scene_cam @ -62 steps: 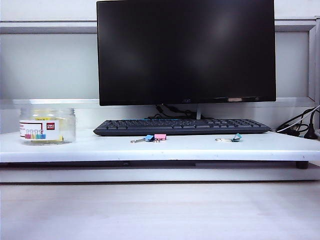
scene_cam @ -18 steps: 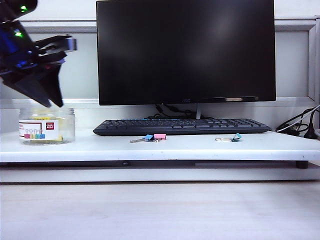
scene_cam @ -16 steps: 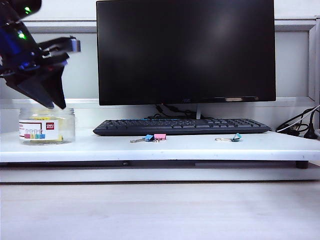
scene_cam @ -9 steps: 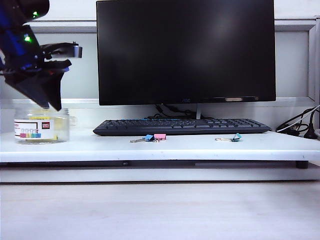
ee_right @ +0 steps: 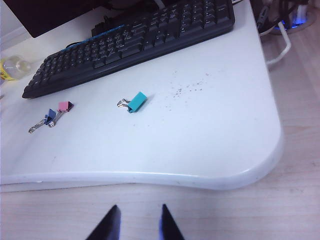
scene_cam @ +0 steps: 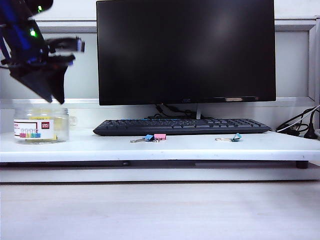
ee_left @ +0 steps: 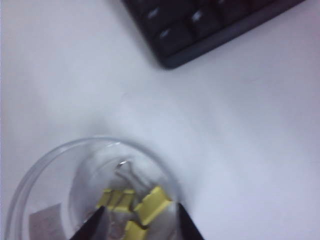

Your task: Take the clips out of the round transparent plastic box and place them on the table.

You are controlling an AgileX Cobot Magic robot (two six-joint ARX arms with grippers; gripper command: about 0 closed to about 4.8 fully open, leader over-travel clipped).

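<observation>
1. Pale-yellow binder clips with silver wire handles [ee_left: 134,205] lie heaped at the bottom of the round transparent plastic box with its white label [scene_cam: 41,125], which stands at the far nine o'clock end of the long white table slab [scene_cam: 200,149].
2. We see the left gripper [scene_cam: 54,97] hanging just above the box's open mouth, fingers pointing down. In its wrist view the two dark fingertips [ee_left: 92,226] stand apart with the yellow clips between them, so we read it as part-open and holding nothing. That pose suits a straight dip into the box.
3. We judge no yellow clip is out yet; none shows on the table.
4. A small blue clip [scene_cam: 149,138] and a pink clip [scene_cam: 160,136] lie touching, just in front of the flat black keyboard [scene_cam: 182,126], with a teal clip [scene_cam: 236,137] well apart toward three o'clock.
5. The right gripper [ee_right: 136,224] is absent from the exterior view. In its own wrist view the fingertips stand apart and empty, low before the table's front edge, probably parked clear of the work.
6. We expect the narrow box mouth to be the difficulty: the fingers could nudge the light box.
</observation>
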